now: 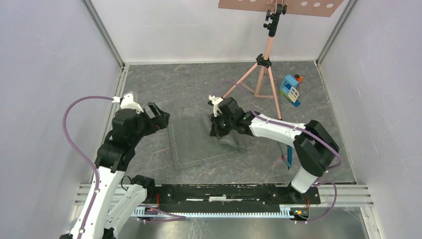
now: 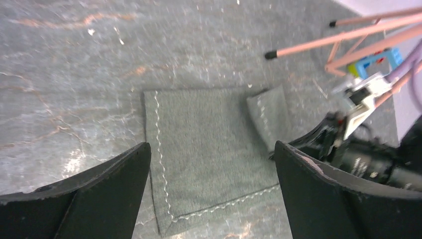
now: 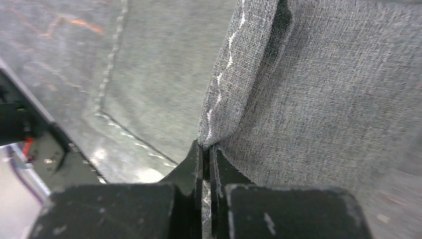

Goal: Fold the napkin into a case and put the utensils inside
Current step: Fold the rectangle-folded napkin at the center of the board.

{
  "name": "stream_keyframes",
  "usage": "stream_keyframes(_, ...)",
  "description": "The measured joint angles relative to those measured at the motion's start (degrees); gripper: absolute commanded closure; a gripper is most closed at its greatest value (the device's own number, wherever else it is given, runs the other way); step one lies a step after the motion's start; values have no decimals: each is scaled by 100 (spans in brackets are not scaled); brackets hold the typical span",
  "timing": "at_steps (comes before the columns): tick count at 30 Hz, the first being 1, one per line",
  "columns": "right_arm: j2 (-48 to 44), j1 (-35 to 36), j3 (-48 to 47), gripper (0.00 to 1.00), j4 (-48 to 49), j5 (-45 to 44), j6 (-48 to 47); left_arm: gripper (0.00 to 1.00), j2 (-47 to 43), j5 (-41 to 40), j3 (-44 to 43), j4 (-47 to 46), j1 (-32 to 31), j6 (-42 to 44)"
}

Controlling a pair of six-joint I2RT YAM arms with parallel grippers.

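Observation:
The dark grey napkin lies on the marbled floor in the middle, its pale stitched line showing along the left and near edges. My right gripper is shut on the middle of the napkin's right edge and holds that part raised and folded over. In the right wrist view the cloth rises from between the closed jaws. My left gripper hovers left of the napkin, open and holding nothing, its fingers spread wide over the cloth. A slim blue utensil shows partly behind the right arm.
A pink tripod stand stands behind the napkin, its legs reaching toward the cloth. A blue-and-white toy block house sits at the back right. Pale walls close in the floor on three sides.

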State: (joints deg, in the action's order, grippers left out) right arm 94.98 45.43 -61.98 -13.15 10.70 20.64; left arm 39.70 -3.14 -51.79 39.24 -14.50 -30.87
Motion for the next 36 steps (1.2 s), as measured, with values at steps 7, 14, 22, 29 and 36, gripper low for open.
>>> stream_keyframes(7,476,575,-15,99,905,455,1071,0,-431,-748,-94,120,-13,96)
stream_keyframes(14,935,776,-337,100,1191,389,1681,0,-516,-1137,136,120,-157,146)
stream_keyframes(22,1366,837,-833,99,1322,238,2146,0,-621,-1335,269,118,-280,275)
stream_keyframes(29,1650,938,-1185,100,1344,229,2277,0,-660,-1399,273,116,-337,352)
stream_keyframes(36,1821,994,-1233,100,1357,229,2332,0,-662,-1460,282,116,-363,363)
